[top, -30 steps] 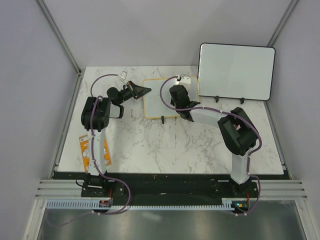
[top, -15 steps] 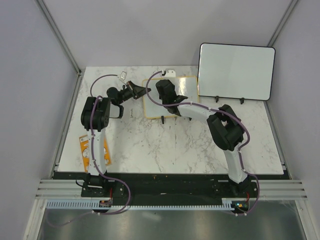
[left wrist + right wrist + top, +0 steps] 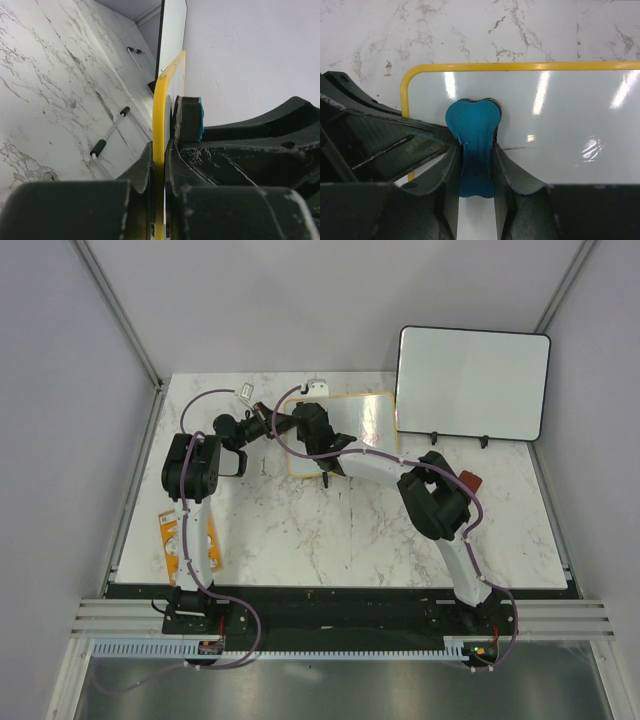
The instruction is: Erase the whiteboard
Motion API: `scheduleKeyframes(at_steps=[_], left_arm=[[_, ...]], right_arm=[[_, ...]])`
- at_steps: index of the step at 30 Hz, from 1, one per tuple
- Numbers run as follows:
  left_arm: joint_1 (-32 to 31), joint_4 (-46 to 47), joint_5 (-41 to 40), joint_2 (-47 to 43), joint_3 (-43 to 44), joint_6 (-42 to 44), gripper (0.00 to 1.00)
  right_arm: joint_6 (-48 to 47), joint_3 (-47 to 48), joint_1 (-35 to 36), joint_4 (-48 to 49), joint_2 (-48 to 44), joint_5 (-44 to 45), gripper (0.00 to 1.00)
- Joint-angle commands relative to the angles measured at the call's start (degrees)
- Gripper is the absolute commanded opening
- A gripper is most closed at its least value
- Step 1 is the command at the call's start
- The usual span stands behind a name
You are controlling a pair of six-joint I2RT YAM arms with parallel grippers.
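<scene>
Top external view: the whiteboard (image 3: 360, 425), thin yellow frame and all, sits near the middle of the surface's (image 3: 300, 530) far edge; the left tool (image 3: 287, 423) meets its left edge, seemingly to steady it so that wiping cannot push it about; the right tool (image 3: 318, 432) reaches in over the board's left part from the arm based at the near right; a larger black-framed board (image 3: 472, 380) stands at the far right corner, just beside the small one, and an orange packet (image 3: 175, 545) lies by the left edge, well apart from the work.

Left wrist view: the left tool is clenched on the whiteboard's yellow frame (image 3: 161, 110), seen edge-on between the jaws; a blue eraser (image 3: 201, 117) shows just behind the frame, on the board's face; the board's black-tipped feet (image 3: 99, 148) rest on the marble.

Right wrist view: the right tool (image 3: 474, 157) is clamped on the eraser (image 3: 472, 125), whose pad is pressed flat to the white face near the rounded corner; the face reads almost clean, save one faint thin stroke (image 3: 512, 148) just right of the eraser, too slight to say whether it is ink; by my judgement the wiping is close to done.
</scene>
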Motion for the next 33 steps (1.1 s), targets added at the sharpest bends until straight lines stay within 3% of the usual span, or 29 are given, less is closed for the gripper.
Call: scheduleKeyframes(at_steps=[1,11,33], left_arm=[[-2.41,16.73,9.50,-0.52,-0.57,8.09,0.02],[-2.50,16.73,9.41,-0.43,-0.57,8.01,0.02],[-2.50,16.73,9.23,-0.60,-0.84,8.18,0.02]], right_arm=[[2.40,-1.17,2.18,-6.50,7.47,-11.07,0.00],[6.00,-6.61,-0.01,-9.49,4.76,-3.34,0.00],[11.98,-32.97,-12.58,-5.18,-10.19,-0.69,0.00]])
